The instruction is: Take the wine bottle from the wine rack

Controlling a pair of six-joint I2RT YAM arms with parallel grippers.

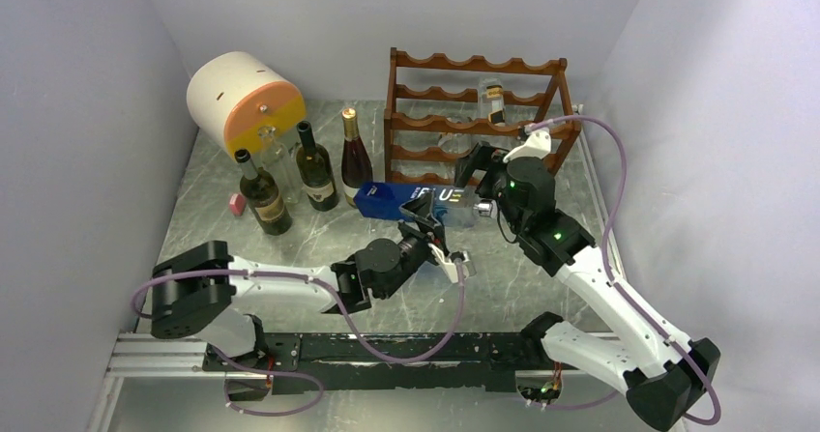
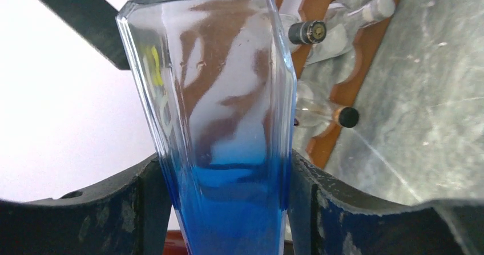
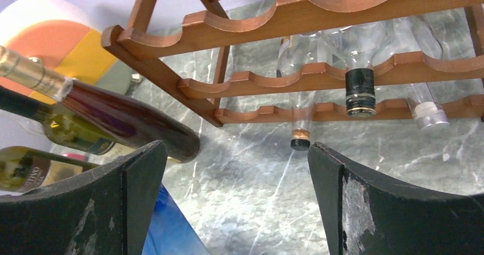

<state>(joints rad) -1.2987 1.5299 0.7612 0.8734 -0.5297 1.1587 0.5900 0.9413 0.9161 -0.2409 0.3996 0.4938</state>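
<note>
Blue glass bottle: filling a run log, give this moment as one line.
left fingers: shut on blue-to-clear faceted glass bottle | right fingers: open, empty | bottle: outside reddish-brown wooden wine rack

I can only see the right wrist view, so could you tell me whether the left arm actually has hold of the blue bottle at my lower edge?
Observer: Yes. In the left wrist view the left fingers press both sides of the blue bottle, on its blue part.
Operator: Thank you. Is it off the wine rack?
Observer: From above, it lies roughly level in front of the wine rack, not in any of its cradles.
Operator: Which way does its neck point?
Observer: Its silver cap points toward the right arm.
</note>
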